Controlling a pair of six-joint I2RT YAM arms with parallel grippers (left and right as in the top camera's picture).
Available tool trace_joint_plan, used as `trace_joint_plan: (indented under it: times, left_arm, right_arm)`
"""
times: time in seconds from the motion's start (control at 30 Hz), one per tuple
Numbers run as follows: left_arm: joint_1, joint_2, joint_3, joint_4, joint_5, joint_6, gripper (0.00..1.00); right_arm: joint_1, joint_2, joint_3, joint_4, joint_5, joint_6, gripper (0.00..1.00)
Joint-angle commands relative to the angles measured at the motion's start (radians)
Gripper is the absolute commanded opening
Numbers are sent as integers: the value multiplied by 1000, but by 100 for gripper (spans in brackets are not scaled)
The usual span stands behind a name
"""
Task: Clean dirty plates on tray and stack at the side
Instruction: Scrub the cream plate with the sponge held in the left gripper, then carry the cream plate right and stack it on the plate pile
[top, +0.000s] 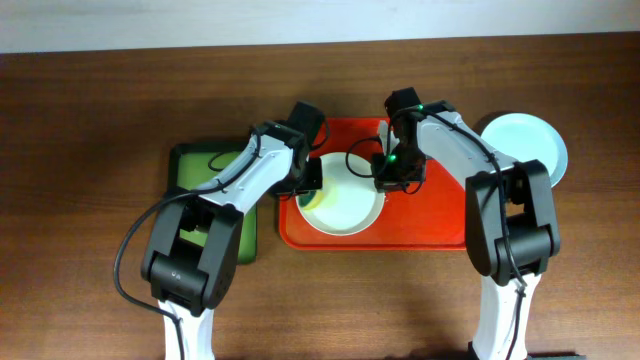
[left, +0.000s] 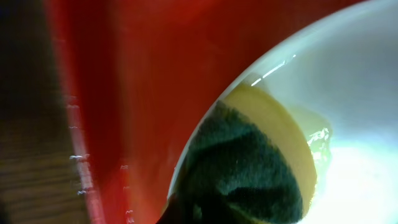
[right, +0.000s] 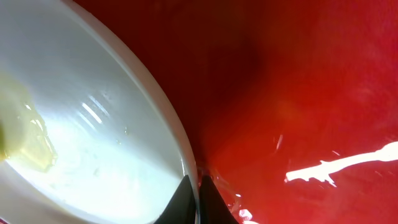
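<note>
White plate (top: 350, 210) on red tray (top: 440, 215), rim pinched by right fingers (right: 183, 200); left fingers (top: 309, 190) seemingly clamp a sponge (left: 249, 168) on it.

A bright red tray (top: 430, 225) carries a glossy white plate (top: 350, 215), smeared pale yellow at its 9 o'clock edge. There a yellow sponge (left: 249, 168) shows a dark green scouring face. At the red tray's 2 o'clock is a pale mint-blue plate (top: 525, 140); at its 9 o'clock, a green tray (top: 200, 165) rimmed in black. The table (top: 90, 120) is dark brown wood grain.
</note>
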Motion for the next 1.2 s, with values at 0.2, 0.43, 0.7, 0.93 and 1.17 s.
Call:
trace_joint_plan:
  times: [0.2,0.43,0.7,0.93,1.17]
  left_arm:
    - [-3,14,84,-13,371,70,0]
    - [-40,33,-69,60,31,39,0]
    - [-26,-7,56,-134,-398,-4,0]
    - [97,-301,147,-262,-142,-12,0]
    - [361,-309,-36,-306,-147,3,0]
  right_arm:
    - [3,17,-16,5,36,12,4]
    - [2,17,-16,5,36,12,4]
    - [2,16,-14,0,35,12,4]
    - [4,2,209,-201,77,0,4]
    - [145,-2,651,-618,668,187,4]
